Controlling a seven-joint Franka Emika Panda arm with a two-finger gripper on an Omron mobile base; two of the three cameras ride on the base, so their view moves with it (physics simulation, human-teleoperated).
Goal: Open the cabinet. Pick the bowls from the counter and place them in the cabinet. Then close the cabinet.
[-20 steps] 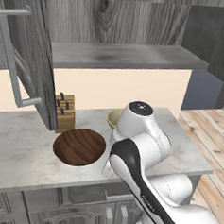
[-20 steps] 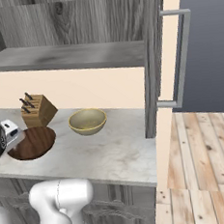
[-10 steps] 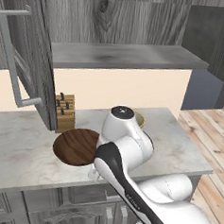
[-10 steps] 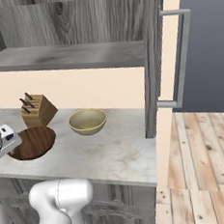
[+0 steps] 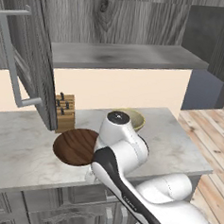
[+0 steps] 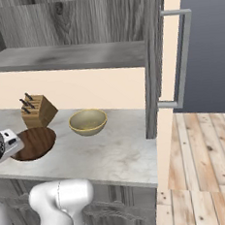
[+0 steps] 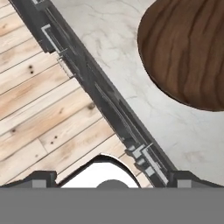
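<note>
cabinet [image 5: 113, 57] doors swung wide, shelf bare – brown bowl [image 5: 77, 146] sits flat near the counter [image 6: 114, 155] front edge, tan bowl [image 6: 88, 122] upright behind it – gripper [image 7: 109, 177] fingers spread, empty, above that edge.

Pale peach wall [image 5: 120, 88], light plank floor [image 6: 202, 164], grey lower cabinets [image 5: 36, 208], a knife block [image 6: 37, 111].

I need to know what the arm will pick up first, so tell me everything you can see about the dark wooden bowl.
The wooden bowl is wide, shallow and round, dark brown with visible grain. It sits upright and empty on the counter near the front edge, just in front of the knife block, left of the beige bowl. The arm hides part of its right side. Nothing grips it.
</note>
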